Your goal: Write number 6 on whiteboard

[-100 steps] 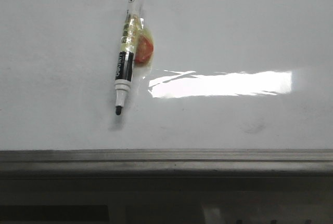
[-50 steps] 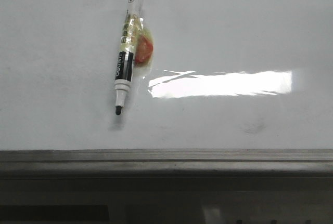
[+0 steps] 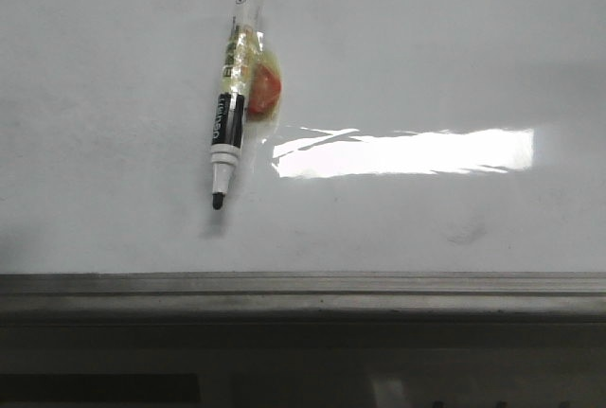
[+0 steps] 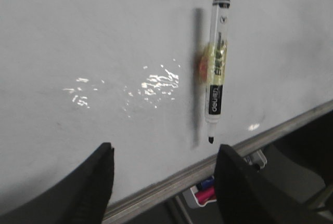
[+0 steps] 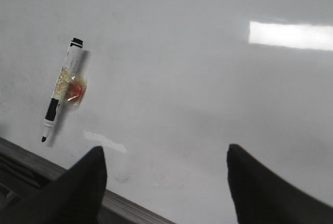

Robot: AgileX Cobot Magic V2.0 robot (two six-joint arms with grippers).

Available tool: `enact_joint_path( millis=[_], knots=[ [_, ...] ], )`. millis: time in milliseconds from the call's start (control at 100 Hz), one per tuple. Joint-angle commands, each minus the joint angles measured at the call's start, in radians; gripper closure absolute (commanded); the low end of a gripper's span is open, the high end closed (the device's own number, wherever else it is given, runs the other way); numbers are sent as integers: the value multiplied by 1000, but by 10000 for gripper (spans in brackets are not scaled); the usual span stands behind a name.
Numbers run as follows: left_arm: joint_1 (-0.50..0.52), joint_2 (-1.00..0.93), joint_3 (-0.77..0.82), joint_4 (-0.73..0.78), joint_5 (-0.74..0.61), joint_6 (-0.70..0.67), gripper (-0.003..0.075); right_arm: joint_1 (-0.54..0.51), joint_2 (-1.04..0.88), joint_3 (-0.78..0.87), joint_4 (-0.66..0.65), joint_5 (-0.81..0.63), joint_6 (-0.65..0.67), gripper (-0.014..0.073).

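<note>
On board: uncapped black-and-white marker taped to glossy white whiteboard
Left gripper: fingers apart, empty
Right gripper: fingers apart, empty

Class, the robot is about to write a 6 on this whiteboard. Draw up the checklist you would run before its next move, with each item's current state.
1. Marker uncapped, tip exposed: ok.
2. Marker held by a claw: not ok; it lies on the whiteboard, apart from both claws.
3. Left claw open for a grasp: ok.
4. Right claw open: ok.
5. Number 6 drawn: not ok; no line visible.
6. Taped orange lump on the marker's barrel safe to grip around: cannot tell.
</note>
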State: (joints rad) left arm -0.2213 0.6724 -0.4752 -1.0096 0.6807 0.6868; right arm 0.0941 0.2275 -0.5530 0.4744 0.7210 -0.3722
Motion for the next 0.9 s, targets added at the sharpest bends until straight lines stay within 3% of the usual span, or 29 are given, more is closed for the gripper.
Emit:
enact_joint_path(
  millis=[0,80,190,250,540,730,890],
  knots=[
    [-58,58,-46,2,-58,32,345,3,22,-32,16,-80,-12,136],
    [-119,105,-82,155,-94,20,345,3,22,-32,14,-97,-12,136],
    [-183,157,-170,372,-144,-123,345,3,29,-32,7,-110,-12,136],
    [-207,180,-213,415,-146,-164,345,3,36,-32,3,-110,-12,136],
    [-350,296,-257,190,-201,-193,345,3,52,-32,-7,-111,-12,136],
    [-474,385,-257,101,-339,-193,345,3,52,-32,-24,-114,-12,136],
    [-518,461,-257,63,-413,-193,345,3,52,-32,-24,-114,-12,136]
  ],
)
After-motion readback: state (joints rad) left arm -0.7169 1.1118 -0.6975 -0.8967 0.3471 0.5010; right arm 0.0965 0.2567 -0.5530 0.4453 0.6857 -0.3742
